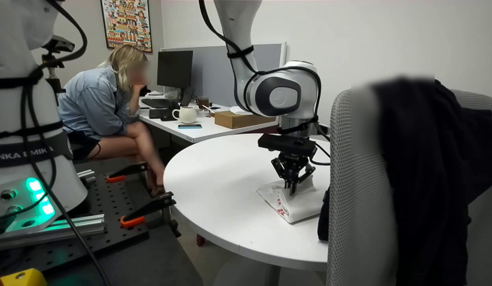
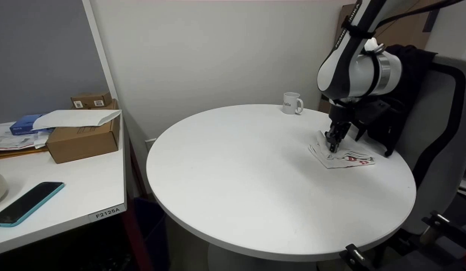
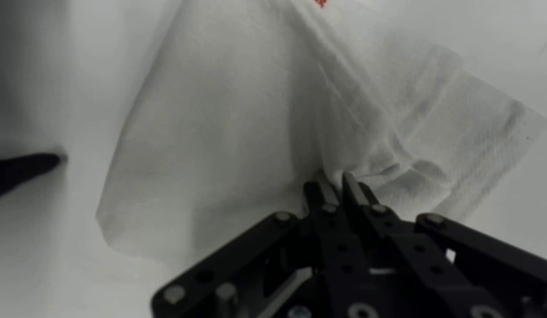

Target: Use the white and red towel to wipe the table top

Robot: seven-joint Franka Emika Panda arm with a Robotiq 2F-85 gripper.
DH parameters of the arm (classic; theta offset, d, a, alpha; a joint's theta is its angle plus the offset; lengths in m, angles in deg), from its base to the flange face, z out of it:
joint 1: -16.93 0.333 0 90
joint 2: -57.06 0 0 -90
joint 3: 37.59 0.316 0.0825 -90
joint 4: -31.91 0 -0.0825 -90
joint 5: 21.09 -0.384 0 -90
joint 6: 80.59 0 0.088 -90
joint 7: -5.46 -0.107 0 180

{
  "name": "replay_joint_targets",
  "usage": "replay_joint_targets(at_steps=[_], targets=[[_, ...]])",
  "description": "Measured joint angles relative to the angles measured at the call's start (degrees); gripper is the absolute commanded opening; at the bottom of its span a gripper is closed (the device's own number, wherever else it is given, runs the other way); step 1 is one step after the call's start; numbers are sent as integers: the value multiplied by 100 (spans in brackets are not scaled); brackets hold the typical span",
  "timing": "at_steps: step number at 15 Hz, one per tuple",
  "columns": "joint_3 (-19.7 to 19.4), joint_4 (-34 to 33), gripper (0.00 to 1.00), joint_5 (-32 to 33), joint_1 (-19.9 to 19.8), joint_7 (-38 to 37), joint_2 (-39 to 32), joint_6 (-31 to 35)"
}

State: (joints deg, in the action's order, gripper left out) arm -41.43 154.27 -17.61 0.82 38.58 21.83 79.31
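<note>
The pincer (image 1: 290, 190) points down at the round white counter (image 2: 233, 173), its two fingers (image 3: 315, 197) almost together; the wrist view shows a fold of the white and red towel (image 3: 238, 110) nipped between the tips. The towel lies folded in several layers on the counter, its cloth creased beside the tips and its lower layers spread flat. Red print shows along an edge of it in both exterior views. In an exterior view the towel (image 2: 332, 162) sits on the right part of the counter, the red print toward the near side. A white mug (image 2: 290, 103) stands upright by the far rim, left of the towel and well apart from it, its handle to the right. At the right is a grey chair (image 2: 439, 150) with a dark garment (image 1: 420, 167) over its back. In the wrist view a black tip (image 3: 26, 170) shows at the left, apart from the towel; what it belongs to cannot be told. In an exterior view a person (image 1: 95, 99) in a denim shirt sits at the far left, bent forward
</note>
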Motion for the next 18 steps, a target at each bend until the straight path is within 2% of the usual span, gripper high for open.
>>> replay_joint_targets(at_steps=[5,8,11,14,18], targets=[[-241,-63,2,6,-101,-510,-5,-349],[-299,246,2,17,-107,-543,197,-675],[-251,744,2,21,-96,-597,466,-723],[14,1138,2,-112,-96,-773,682,-711],[709,1418,2,-721,-73,-874,801,-552]])
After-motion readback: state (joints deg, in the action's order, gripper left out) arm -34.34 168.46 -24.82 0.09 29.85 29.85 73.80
